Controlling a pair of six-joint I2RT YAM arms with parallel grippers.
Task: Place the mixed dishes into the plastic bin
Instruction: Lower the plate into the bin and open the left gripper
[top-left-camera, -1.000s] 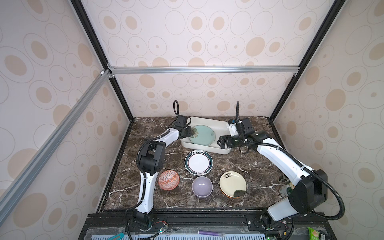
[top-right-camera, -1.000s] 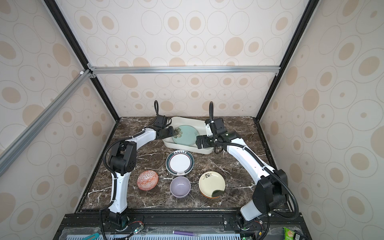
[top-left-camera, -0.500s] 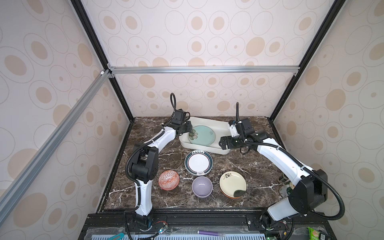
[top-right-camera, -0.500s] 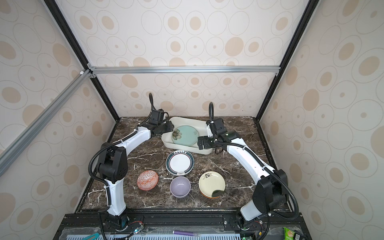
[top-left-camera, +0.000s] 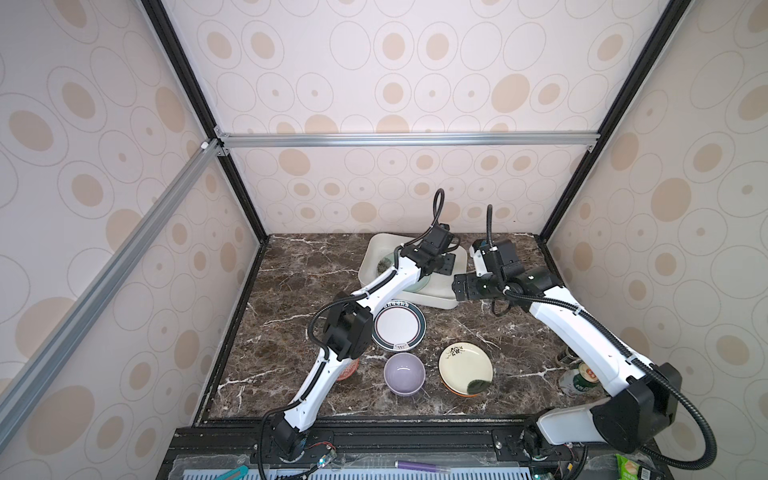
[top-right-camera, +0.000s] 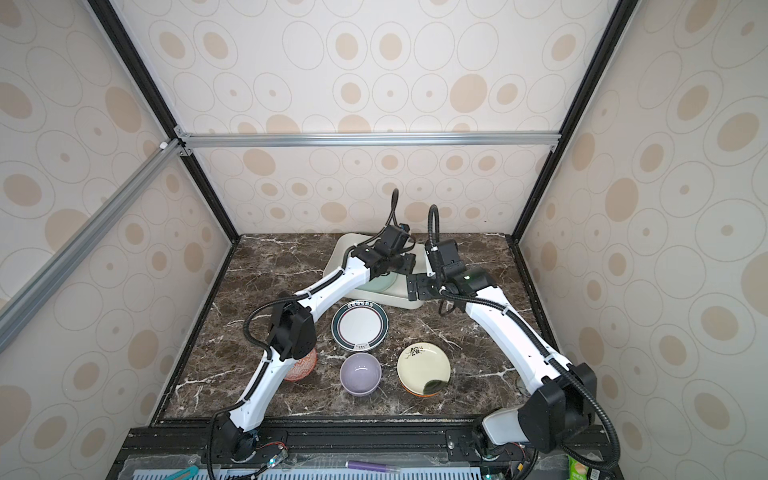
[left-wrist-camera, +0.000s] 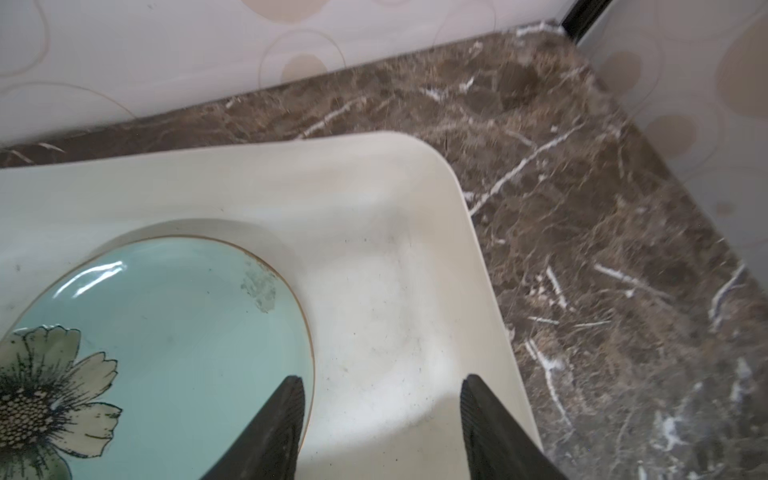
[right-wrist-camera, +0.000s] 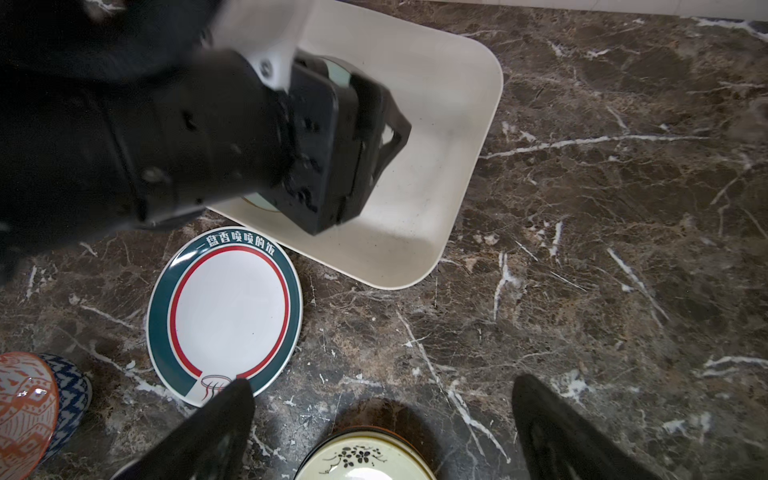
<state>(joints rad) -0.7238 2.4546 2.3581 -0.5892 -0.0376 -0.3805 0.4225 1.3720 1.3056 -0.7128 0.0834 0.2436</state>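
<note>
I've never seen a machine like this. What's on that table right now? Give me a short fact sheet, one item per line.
Container: white bin at the back of the table
Inside it: one teal plate with a flower, lying flat
Outside, on the table: green-rimmed plate, lavender bowl, cream flowered plate, red patterned bowl
Left jaws: open, empty, over the bin beside the teal plate
Right jaws: wide open, empty, by the bin's near right corner
Other: green can at the table's right edge

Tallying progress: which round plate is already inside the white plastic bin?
The pale teal flower plate; the green-rimmed white plate and cream floral plate sit outside the bin.
</note>
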